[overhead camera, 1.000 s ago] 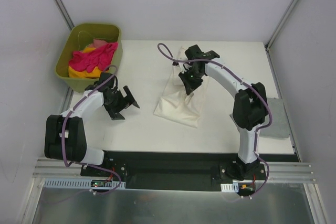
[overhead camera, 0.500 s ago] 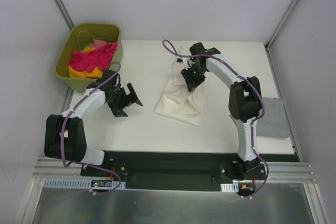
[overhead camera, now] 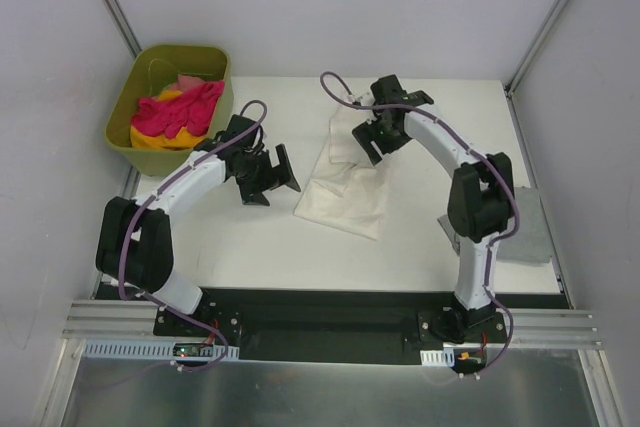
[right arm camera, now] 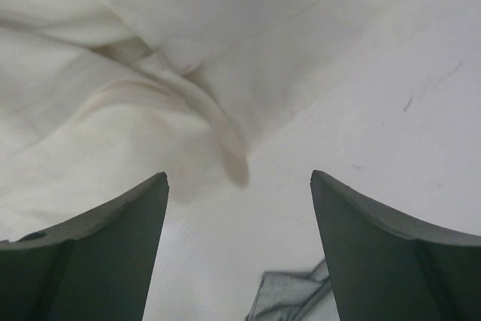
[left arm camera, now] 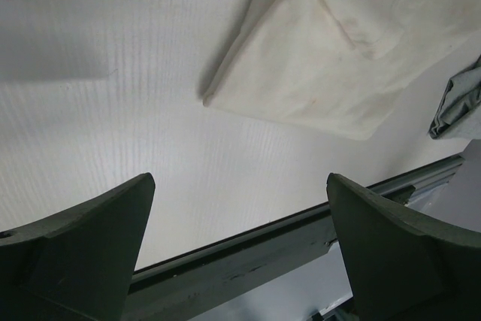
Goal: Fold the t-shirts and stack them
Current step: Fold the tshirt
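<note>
Cream-white t-shirt is being released: right gripper is lifting off it. Left gripper is closing in, seemingly to fold; both jaws wide, empty

a white table with a faintly ribbed surface fills the middle of the cell. a cream-white t-shirt lies on it slightly right of centre, partly folded, broad and flat at its near end, rumpled and narrower toward the far edge. a grey t-shirt lies flat at the right edge, well apart from the cream one. an olive-green tub sits at the far left corner, overlapping the table's edge. a black strip runs along the near edge.
</note>
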Tool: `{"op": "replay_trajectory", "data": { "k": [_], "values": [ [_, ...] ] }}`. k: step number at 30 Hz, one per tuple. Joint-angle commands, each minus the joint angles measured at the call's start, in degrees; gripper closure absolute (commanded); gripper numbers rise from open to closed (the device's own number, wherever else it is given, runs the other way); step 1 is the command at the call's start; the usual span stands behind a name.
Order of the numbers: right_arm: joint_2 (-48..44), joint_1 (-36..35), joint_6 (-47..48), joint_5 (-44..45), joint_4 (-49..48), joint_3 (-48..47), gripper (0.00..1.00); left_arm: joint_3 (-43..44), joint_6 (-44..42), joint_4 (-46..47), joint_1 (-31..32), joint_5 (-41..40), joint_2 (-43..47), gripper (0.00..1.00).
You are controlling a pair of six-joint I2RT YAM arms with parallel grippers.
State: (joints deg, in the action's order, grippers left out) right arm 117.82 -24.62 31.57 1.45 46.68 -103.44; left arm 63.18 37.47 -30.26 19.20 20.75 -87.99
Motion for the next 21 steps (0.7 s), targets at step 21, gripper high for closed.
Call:
{"op": "replay_trajectory", "data": {
  "k": [21],
  "values": [
    [-7.88,-15.18,-24.19,-17.28,-18.2,18.63,0.0,-16.67,-0.91,-0.5,-5.31,-4.75,14.85,0.01]
  ]
}}
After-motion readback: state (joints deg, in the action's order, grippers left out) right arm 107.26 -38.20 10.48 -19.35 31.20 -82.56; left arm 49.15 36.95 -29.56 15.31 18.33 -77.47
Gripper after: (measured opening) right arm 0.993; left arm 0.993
